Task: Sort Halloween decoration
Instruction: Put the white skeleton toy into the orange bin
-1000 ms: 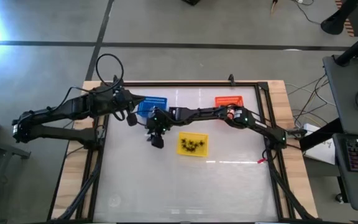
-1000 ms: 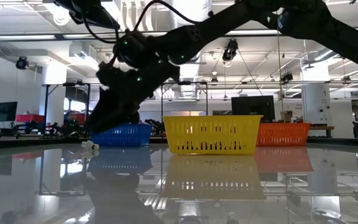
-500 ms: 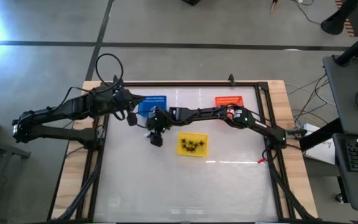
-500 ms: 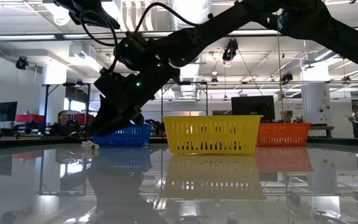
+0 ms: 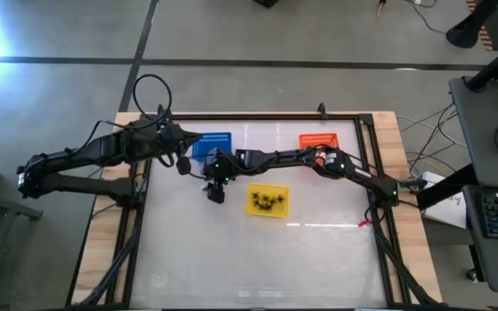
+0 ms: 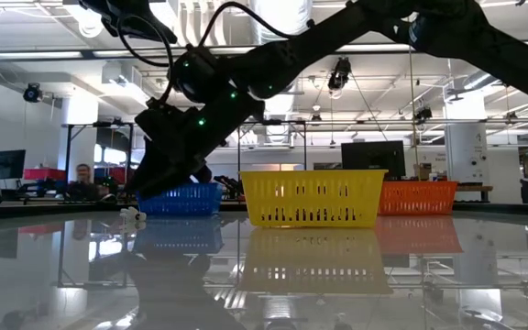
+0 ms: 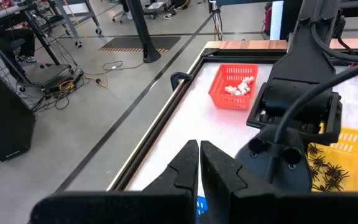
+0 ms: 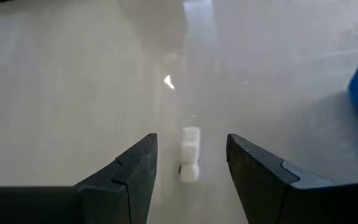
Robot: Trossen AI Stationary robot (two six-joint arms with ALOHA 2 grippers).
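A small white trinket (image 8: 190, 153) lies on the glossy table (image 8: 55, 81); the low view shows the white trinket (image 6: 133, 215) left of the blue basket (image 6: 183, 197). My right gripper (image 8: 191, 140) hovers open just above it, one finger on each side, touching nothing. In the high view my right gripper (image 5: 216, 188) is left of the yellow basket (image 5: 268, 200), which holds black spiders (image 5: 266, 202). The orange basket (image 7: 233, 87) holds white trinkets (image 7: 240, 88). My left gripper (image 7: 199, 152) waits shut and empty, raised near the blue basket (image 5: 210, 147).
The three baskets stand in the table's far half: blue at the left, yellow (image 6: 312, 197) in the middle, orange (image 6: 417, 197) at the right. My right arm (image 5: 301, 158) stretches across them. A person (image 6: 82, 174) is in the room beyond the table.
My right gripper has turned a little at the wrist above the white trinket and drawn slightly toward the far edge. The trinket has stayed where it was.
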